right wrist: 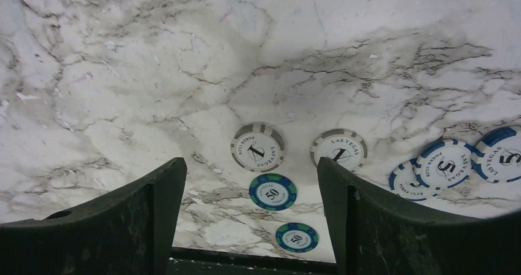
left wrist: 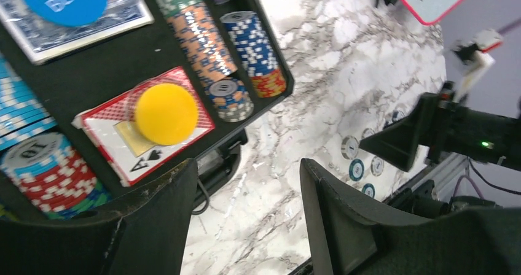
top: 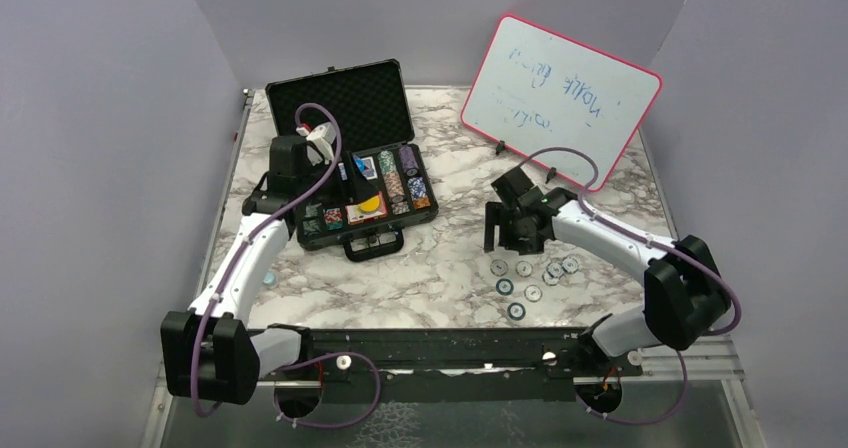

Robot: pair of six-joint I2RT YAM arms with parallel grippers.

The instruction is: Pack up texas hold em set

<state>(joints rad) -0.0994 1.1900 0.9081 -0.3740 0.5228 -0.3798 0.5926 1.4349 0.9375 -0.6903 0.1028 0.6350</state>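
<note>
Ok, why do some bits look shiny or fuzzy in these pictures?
Left wrist view: the wrapped card deck glints with glare, the picture is tilted, and the close, dark jaws look blurry. Right wrist view: the loose chips read sharply, the jaws are soft, and the bottom corners go dark. Top view: even light, soft shadows, but the whiteboard writing is too faint to read.

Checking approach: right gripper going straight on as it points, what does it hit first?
Likely the white 1 chip or teal 50 chip lying on the table ahead of the open right gripper; depth unclear.
</note>
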